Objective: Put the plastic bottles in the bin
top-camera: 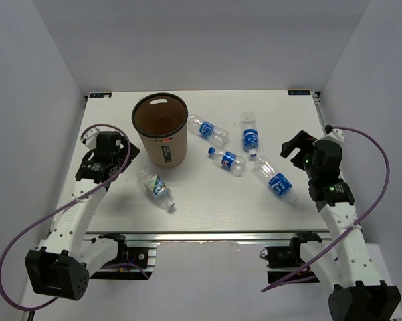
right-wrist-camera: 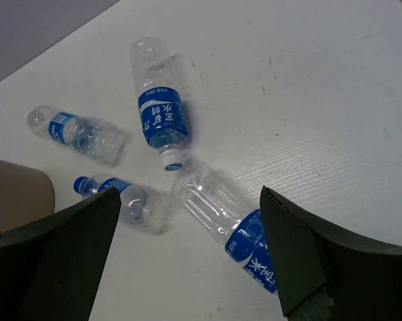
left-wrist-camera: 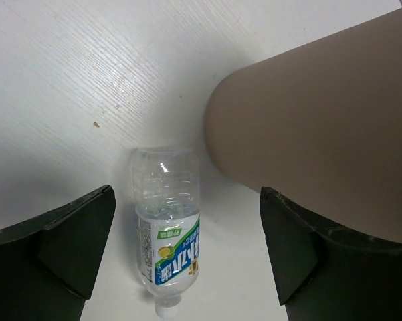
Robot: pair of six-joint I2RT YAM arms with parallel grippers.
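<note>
The tan bin [top-camera: 160, 130] stands upright at the back left; its wall fills the right of the left wrist view [left-wrist-camera: 321, 127]. Five clear bottles lie on the white table. One [top-camera: 157, 189] lies in front of the bin, and in the left wrist view [left-wrist-camera: 166, 227] it sits between my fingers' line of sight. My left gripper [top-camera: 114, 150] is open and empty above it, left of the bin. The other bottles [top-camera: 207, 129], [top-camera: 227, 159], [top-camera: 249, 137], [top-camera: 275, 179] lie right of the bin. My right gripper [top-camera: 295, 148] is open and empty above the nearest one [right-wrist-camera: 237, 224].
The white table [top-camera: 207, 207] is enclosed by grey walls on the left, right and back. The near table edge has a metal rail [top-camera: 201, 235]. In the right wrist view the bin's edge [right-wrist-camera: 17, 194] shows at the left, past four bottles [right-wrist-camera: 162, 107], [right-wrist-camera: 77, 132], [right-wrist-camera: 124, 199].
</note>
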